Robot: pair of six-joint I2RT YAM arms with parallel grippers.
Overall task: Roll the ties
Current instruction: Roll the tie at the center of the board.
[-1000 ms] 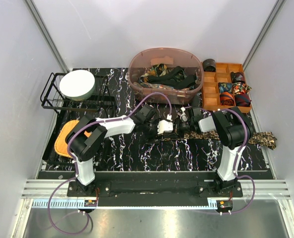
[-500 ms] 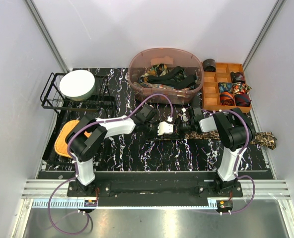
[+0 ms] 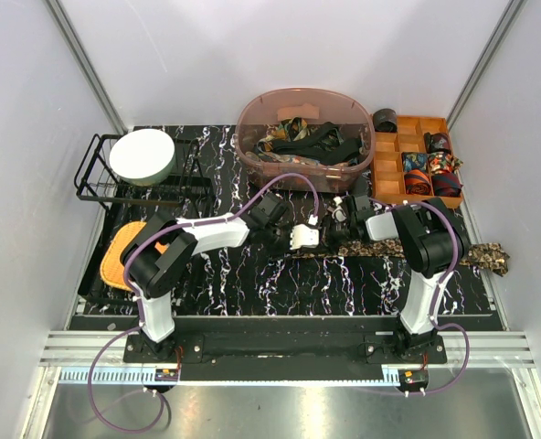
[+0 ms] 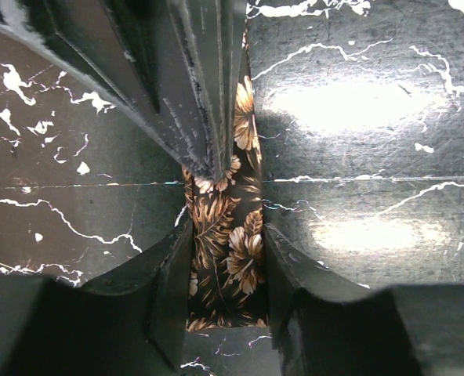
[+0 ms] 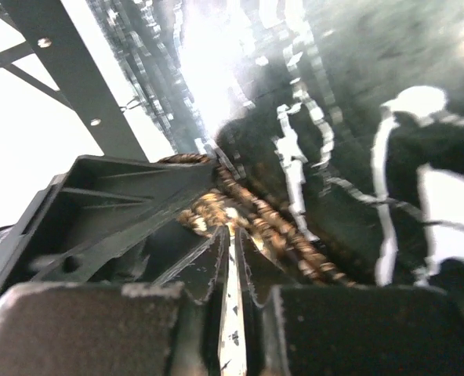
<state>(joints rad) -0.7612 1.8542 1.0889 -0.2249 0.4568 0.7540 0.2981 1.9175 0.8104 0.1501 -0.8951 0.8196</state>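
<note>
A dark brown tie with tan floral print (image 3: 394, 249) lies across the black marble table, its wide end (image 3: 492, 258) over the right edge. My left gripper (image 3: 304, 238) sits over the narrow end. In the left wrist view the tie (image 4: 230, 262) fills the gap between the left gripper's (image 4: 226, 235) two fingers, touching both. My right gripper (image 3: 338, 227) meets it from the right. Its fingers (image 4: 204, 94) pinch the tie just ahead of the left ones. In the blurred right wrist view the right gripper (image 5: 232, 235) is almost closed with the tie (image 5: 275, 227) bunched at its tips.
A brown plastic tub (image 3: 305, 102) of loose ties stands at the back centre. A wooden divided tray (image 3: 387, 169) with rolled ties is at the back right, a dark roll (image 3: 385, 119) beside it. A black wire rack (image 3: 92, 174) with a white bowl (image 3: 143, 157) and an orange mat (image 3: 117, 258) are on the left.
My right gripper has shifted slightly left toward the left gripper, and the tie near it has drawn in a little. The left gripper has barely moved.
</note>
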